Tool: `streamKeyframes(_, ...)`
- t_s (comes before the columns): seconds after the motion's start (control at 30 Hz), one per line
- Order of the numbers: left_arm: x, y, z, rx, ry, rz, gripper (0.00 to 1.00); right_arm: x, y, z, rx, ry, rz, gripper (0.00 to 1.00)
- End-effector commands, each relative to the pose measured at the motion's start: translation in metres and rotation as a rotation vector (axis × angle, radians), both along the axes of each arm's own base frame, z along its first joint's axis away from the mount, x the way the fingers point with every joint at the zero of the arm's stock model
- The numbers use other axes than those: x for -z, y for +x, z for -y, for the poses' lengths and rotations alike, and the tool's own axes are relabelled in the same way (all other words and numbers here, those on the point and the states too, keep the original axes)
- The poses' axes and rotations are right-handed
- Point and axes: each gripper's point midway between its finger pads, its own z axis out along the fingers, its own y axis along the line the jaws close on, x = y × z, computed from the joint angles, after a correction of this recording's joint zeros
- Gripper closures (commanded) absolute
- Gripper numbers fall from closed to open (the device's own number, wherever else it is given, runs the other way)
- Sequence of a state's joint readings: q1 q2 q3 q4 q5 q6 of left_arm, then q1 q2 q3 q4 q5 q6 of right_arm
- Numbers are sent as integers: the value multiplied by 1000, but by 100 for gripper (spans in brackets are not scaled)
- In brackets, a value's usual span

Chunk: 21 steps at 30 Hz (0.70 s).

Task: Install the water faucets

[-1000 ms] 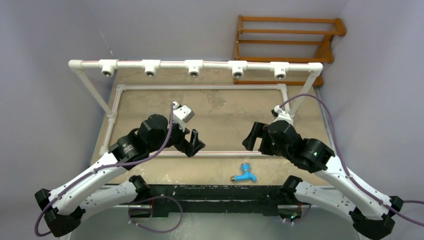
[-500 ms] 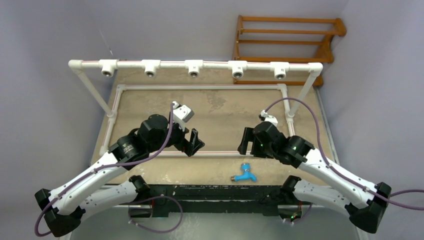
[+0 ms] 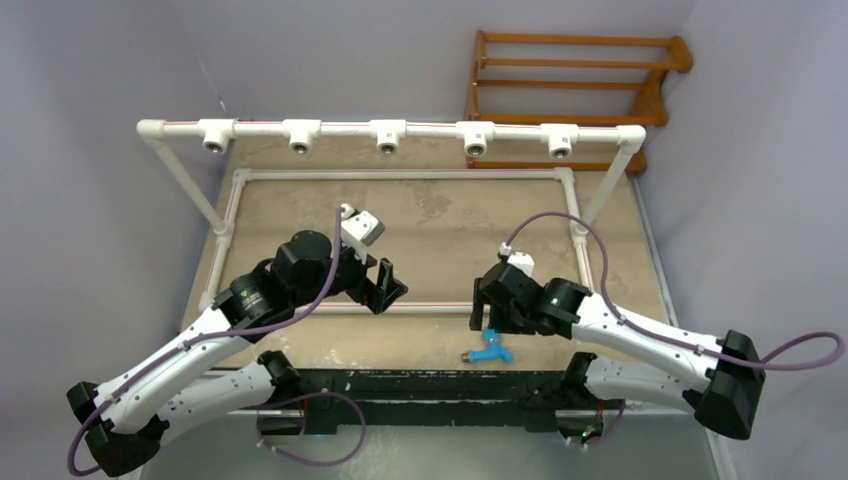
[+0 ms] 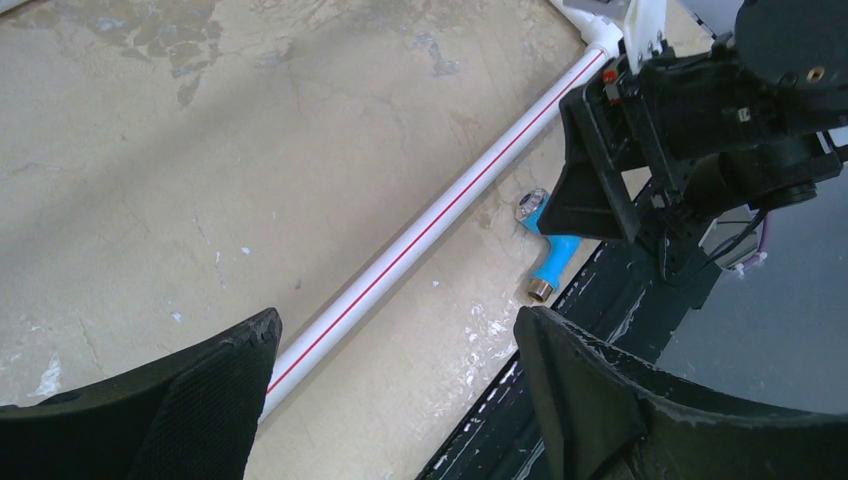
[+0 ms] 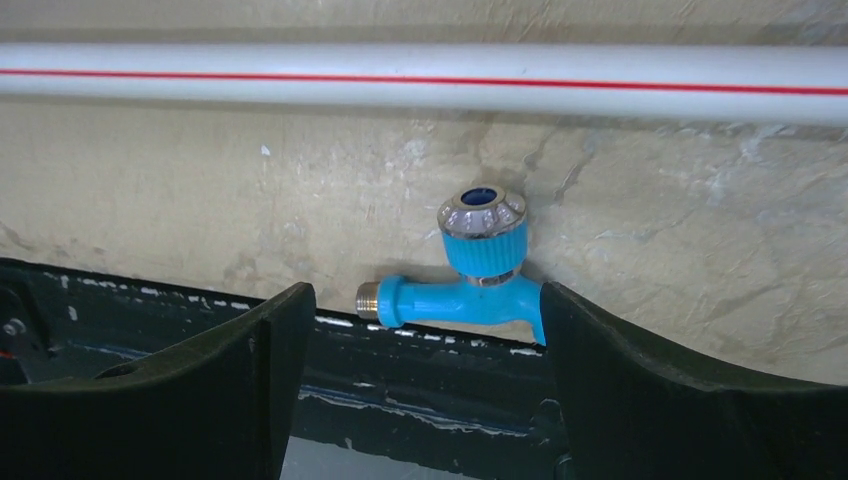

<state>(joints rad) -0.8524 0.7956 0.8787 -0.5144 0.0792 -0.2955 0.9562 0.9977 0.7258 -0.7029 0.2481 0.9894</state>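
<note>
While the right end effector (image 3: 481, 314) hangs low over the near strip of the stained beige table (image 3: 300, 200), its two black fingers stand wide apart and grip nothing. The small bright blue plastic faucet (image 3: 489, 349) lies just below it, on the strip between the white plastic pipe with a red stripe (image 3: 430, 304) and the table's black front edge. In the right wrist view the faucet (image 5: 470, 270) shows between the fingers, beyond their tips: the silver-rimmed knob faces the camera, the metal threaded end points left, and the spout bends down at the right. The left end effector (image 3: 386, 286) is also spread open and empty, well apart from the faucet, over the same pipe. Along the table's far side a raised white pipe rail carries five tee fittings (image 3: 388, 135).
</note>
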Motion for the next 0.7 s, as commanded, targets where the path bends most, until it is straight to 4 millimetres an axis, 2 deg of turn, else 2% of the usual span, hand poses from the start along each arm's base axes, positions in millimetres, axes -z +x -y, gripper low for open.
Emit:
streamKeyframes(0.0, -4, -2, 4, 29, -10, 19, 13, 16, -13, -2, 27, -37, -39, 16)
streamKeyframes(0.1, -4, -3, 3, 33, -12, 21, 13, 24, -19, -1, 32, -62, -54, 16)
streamKeyframes(0.67, -11, -10, 2, 49, -46, 22, 13, 50, -12, -3, 113, -196, -66, 21)
